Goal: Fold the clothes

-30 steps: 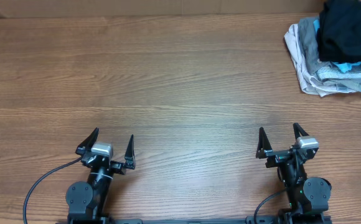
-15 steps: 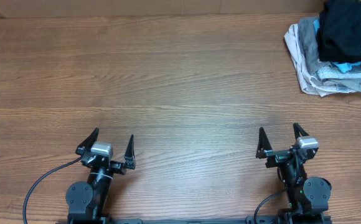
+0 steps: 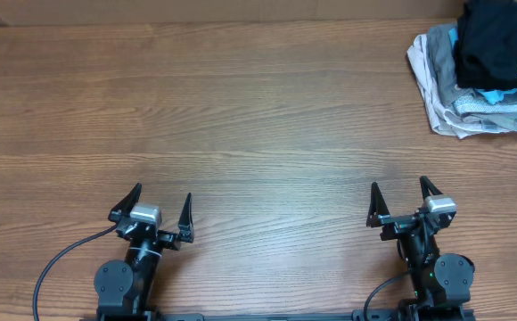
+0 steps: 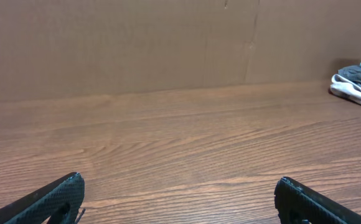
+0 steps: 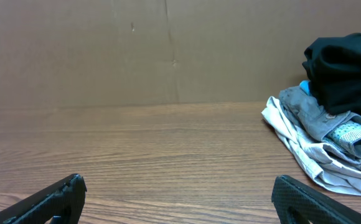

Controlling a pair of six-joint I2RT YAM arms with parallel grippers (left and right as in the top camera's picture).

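Note:
The clothes, a black T-shirt (image 3: 495, 40) with a small white label, lie bunched on top of a pile at the table's far right corner; the right wrist view shows this black T-shirt (image 5: 342, 71) at its right side. My left gripper (image 3: 161, 204) stands open near the front edge on the left, with nothing between its fingers (image 4: 50, 199). On the right, my right gripper (image 3: 399, 194) is also open and empty, well short of the pile, its fingers (image 5: 305, 199) spread wide over bare wood.
Under the black shirt lie grey, beige and light-blue garments (image 3: 472, 102), seen also as a garment pile (image 5: 317, 143) in the right wrist view. A brown cardboard wall (image 4: 168, 43) closes the far side of the wooden table (image 3: 241, 116).

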